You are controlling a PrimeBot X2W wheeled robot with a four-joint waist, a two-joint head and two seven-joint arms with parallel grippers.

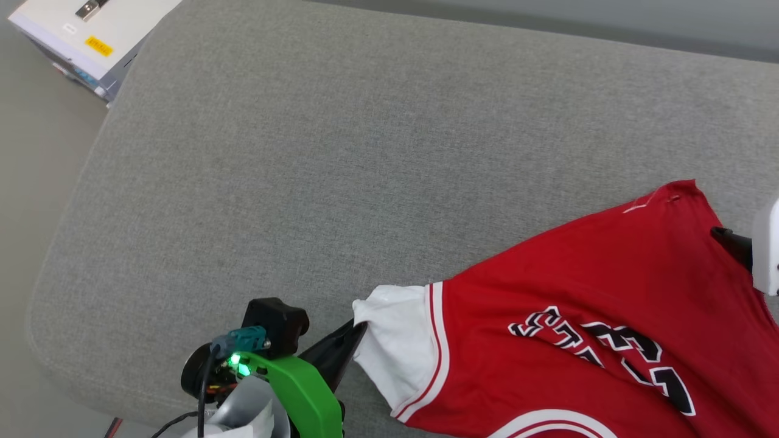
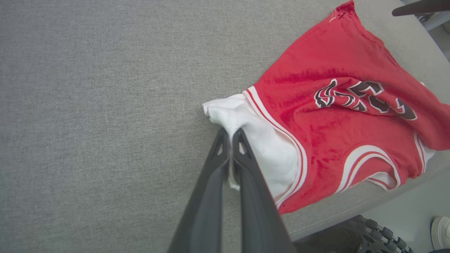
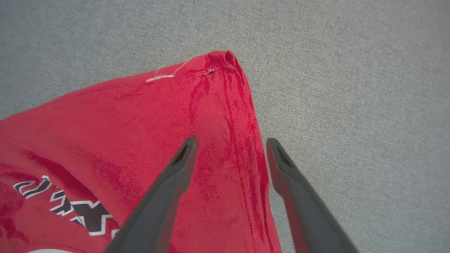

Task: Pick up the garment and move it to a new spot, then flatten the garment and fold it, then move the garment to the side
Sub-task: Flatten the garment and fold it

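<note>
Left wrist view: garment (image 2: 334, 116) white sleeve (image 2: 253, 130) is pinched by the left gripper (image 2: 230, 135). Right wrist view: right gripper (image 3: 232, 142) is held spread over the red corner.

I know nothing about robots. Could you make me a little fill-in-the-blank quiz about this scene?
The jersey lies on a ____ cushion. The left hand is shut on its ____ sleeve. The right hand, over the red cloth, is ____, not shut.
Missing words: grey; white; open.
</note>
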